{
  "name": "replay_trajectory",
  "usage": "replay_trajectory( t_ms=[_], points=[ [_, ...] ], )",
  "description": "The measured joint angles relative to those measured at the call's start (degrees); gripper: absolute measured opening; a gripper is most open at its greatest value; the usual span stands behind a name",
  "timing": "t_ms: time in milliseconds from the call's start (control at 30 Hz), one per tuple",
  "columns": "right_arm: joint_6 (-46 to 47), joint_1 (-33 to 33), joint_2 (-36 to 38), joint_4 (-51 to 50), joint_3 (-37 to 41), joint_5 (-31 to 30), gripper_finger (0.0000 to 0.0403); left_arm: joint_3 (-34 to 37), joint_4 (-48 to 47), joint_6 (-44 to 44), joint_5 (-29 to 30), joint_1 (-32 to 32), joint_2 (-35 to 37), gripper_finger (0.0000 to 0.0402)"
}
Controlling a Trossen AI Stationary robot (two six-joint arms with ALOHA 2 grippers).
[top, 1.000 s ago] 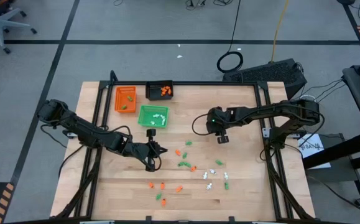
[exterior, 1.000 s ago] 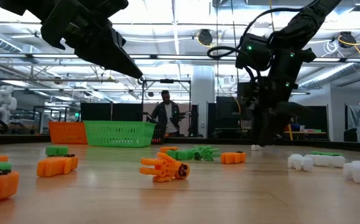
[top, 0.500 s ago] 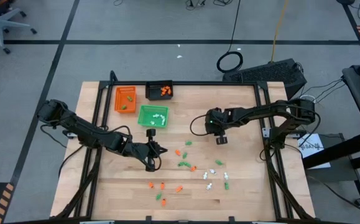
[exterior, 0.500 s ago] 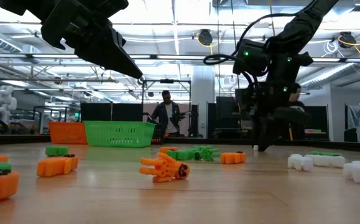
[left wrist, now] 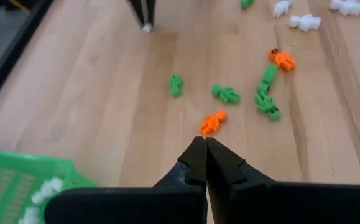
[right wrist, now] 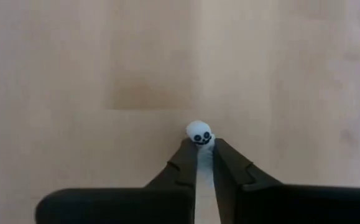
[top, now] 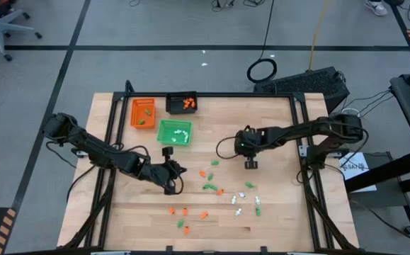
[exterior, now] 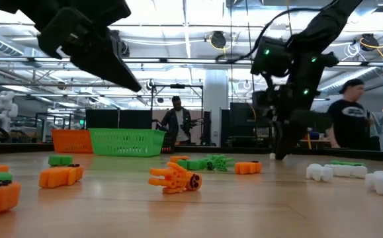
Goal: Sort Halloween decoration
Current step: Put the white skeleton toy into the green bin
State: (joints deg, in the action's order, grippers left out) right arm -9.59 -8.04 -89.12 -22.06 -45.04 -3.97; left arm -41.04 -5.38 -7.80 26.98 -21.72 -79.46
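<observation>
Over the middle of the wooden table (top: 275, 120) the right gripper (right wrist: 204, 155) pointed straight down, its two dark fingers (right wrist: 183, 165) closed tight on a tiny white plastic figure with a round skull head and black eyes (right wrist: 199, 134), the head poking out beyond the fingertips just above the bare boards. From overhead that gripper (top: 250, 163) sat right of centre, apart from the scattered pieces.

The left gripper (left wrist: 204, 144) hung above the table nearer the middle-left, fingers pressed fully together with nothing between them. Just past its tips lay a small orange plastic figure (left wrist: 212, 122), and beyond that several little green plastic pieces (left wrist: 227, 94) and another orange one (left wrist: 282, 58), with white ones (left wrist: 305, 21) farther off.

Most of the loose Halloween decoration pieces (top: 219, 191) were strewn across the near half of the table, between the two arms and towards the front edge: orange, green and white bits mixed together. At table height an orange piece shaped like a splayed hand (exterior: 174, 178) lay in the foreground.

At the far left of the table stood three small rectangular trays: an orange tray (top: 134, 106) holding a couple of pieces, a black tray (top: 172, 108) with orange bits in it, and just in front of them a green tray (top: 163, 134) with white pieces inside.

Beyond the table a person in dark clothes (exterior: 176, 122) stood in the background, and another person in a dark shirt (exterior: 347, 122) stood off to the side.
</observation>
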Motion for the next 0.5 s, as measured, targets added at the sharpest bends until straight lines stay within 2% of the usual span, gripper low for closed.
replay_trajectory(
  t_ms=[333,500],
  points=[
    [13.59,8.92,6.13,3.85,-0.12,-0.19,0.0001,0.0,-0.95,-2.62,0.27,-2.55,0.0,0.0001],
    [17.86,16.24,6.36,14.53,-0.13,-2.65,0.0001,0.0,-1.19,-3.91,1.58,-4.32,0.0,0.0001]
  ],
)
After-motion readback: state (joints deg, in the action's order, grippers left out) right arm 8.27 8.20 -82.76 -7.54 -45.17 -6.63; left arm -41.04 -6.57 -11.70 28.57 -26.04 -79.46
